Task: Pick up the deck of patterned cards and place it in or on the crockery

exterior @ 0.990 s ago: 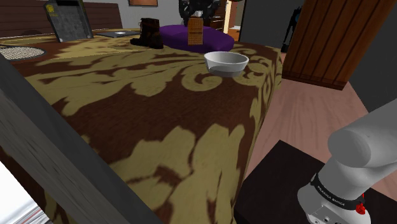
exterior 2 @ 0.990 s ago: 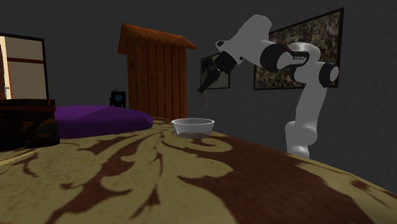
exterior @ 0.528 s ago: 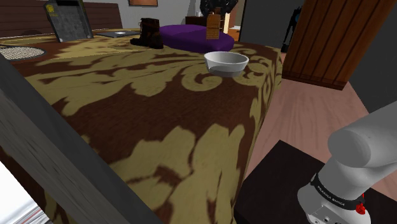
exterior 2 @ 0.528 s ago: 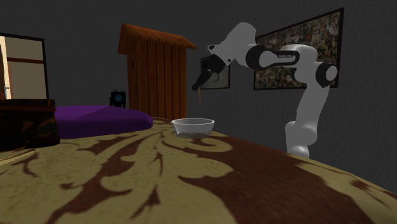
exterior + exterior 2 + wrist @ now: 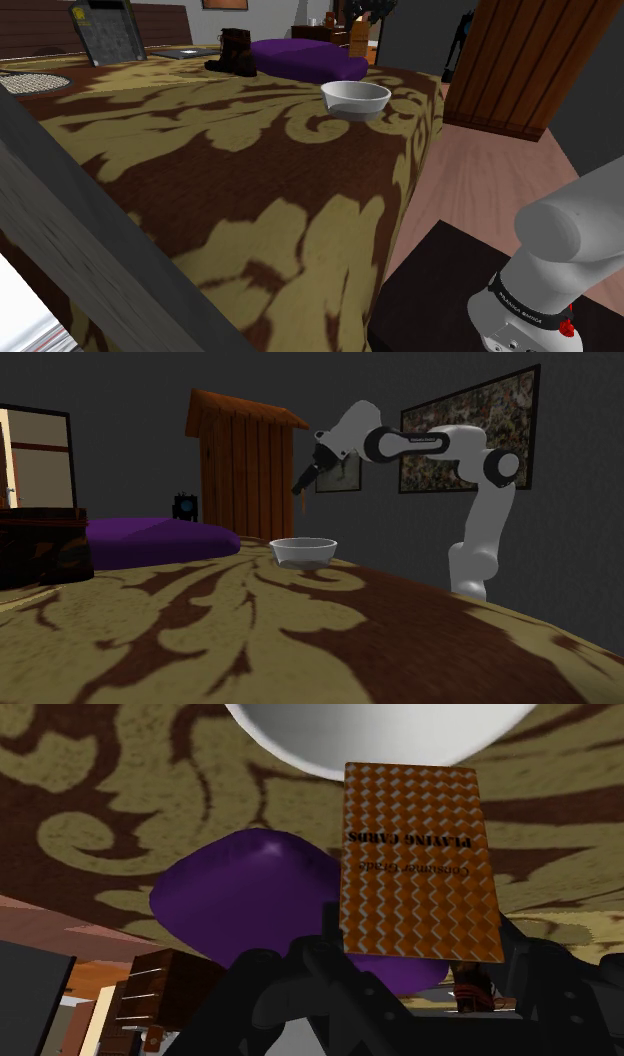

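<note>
Brown cloth with gold scrolls [image 5: 250, 190] is spread over the work surface in the shoulder view. A white bowl [image 5: 356, 97] is set near its far edge, with a purple cushion [image 5: 305, 57] behind. The orange deck [image 5: 358, 36] is seen beyond the bowl, under the black gripper [image 5: 362, 12].

Dark walls, a wooden cabinet [image 5: 245, 462] and a framed picture [image 5: 465, 427] are shown in the second exterior view. There the deck is held in the air, high over the bowl.

"PLAYING CARDS" can be read on the deck's woven pattern in the wrist view. The deck is pinched between both fingers [image 5: 330, 954].

Smooth glossy bowl [image 5: 355, 110], weave-printed card deck [image 5: 418, 864], wood-plank cabinet [image 5: 530, 60]
</note>
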Controlling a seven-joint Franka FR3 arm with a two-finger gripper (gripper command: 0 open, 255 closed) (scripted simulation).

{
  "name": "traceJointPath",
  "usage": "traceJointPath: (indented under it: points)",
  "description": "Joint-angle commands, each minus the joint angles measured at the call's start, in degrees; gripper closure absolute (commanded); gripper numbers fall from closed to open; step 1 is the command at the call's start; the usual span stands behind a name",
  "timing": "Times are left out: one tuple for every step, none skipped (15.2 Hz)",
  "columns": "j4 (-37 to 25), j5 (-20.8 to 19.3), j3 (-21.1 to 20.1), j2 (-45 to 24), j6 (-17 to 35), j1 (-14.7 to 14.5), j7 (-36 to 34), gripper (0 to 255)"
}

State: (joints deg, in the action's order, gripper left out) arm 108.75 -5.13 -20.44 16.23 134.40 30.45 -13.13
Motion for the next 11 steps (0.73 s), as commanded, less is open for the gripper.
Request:
traceJointPath:
  points:
    - [1.91,0.69,0.84,0.63,1.43,-0.05,1.17,255]
    - [2.80,0.66,0.83,0.75,2.20,-0.07,1.07,255]
    - [3.66,0.62,0.81,0.86,2.96,-0.07,0.97,255]
    - [4.52,0.58,0.78,0.95,3.73,-0.07,0.86,255]
    - [5.36,0.53,0.75,1.03,4.49,-0.07,0.74,255]
    - [6.19,0.48,0.71,1.10,5.25,-0.06,0.62,255]
    - [7.00,0.41,0.67,1.15,6.01,-0.05,0.50,255]
    - [7.80,0.34,0.63,1.20,6.77,-0.04,0.36,255]
    - [8.59,0.26,0.58,1.22,7.53,-0.02,0.22,255]
    - [9.37,0.17,0.52,1.24,8.28,0.00,0.08,255]
    - [10.13,0.07,0.46,1.25,9.04,0.03,-0.08,255]
